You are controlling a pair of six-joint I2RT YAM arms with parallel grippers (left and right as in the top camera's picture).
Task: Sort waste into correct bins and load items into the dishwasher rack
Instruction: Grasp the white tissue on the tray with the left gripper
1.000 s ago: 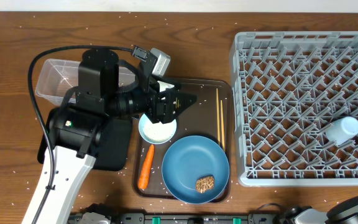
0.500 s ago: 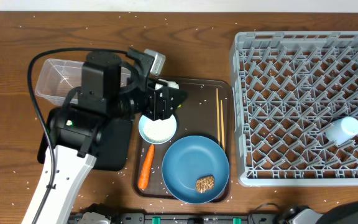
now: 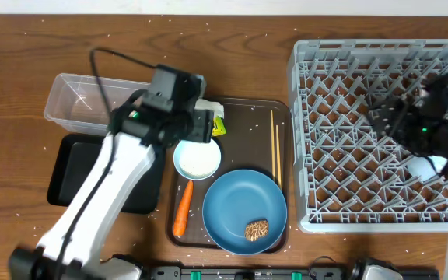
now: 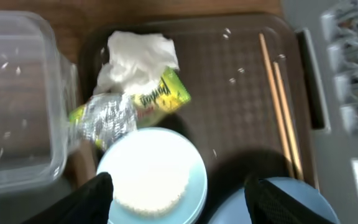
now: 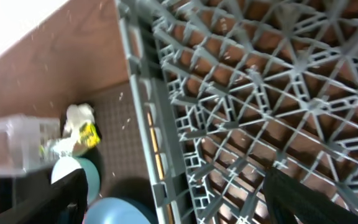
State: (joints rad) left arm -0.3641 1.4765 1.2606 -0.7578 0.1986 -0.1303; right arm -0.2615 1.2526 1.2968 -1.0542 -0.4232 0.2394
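My left gripper (image 4: pixel 179 200) is open and hangs over the small white bowl (image 4: pixel 151 180) of rice, one finger on either side of it and holding nothing. Just beyond the bowl lie the foil ball (image 4: pixel 104 115), the yellow-green wrapper (image 4: pixel 165 93) and the white tissue (image 4: pixel 138 55). The chopsticks (image 3: pixel 274 144) lie on the brown serving tray, and the blue plate (image 3: pixel 243 206) carries the brown chunk (image 3: pixel 257 229). A carrot (image 3: pixel 181 208) rests beside the plate. My right gripper (image 5: pixel 176 199) is open and empty above the grey rack (image 3: pixel 364 78).
The clear tub (image 3: pixel 76 97) stands at the back left with the black tray (image 3: pixel 68 167) in front of it. A pale cup (image 3: pixel 428 165) lies in the rack, partly behind my right arm. Rice grains are scattered over the wooden table (image 3: pixel 22 47).
My left arm has changed pose and its gripper has drawn back left toward the tub. The right arm has risen into view over the rack from the bottom right.
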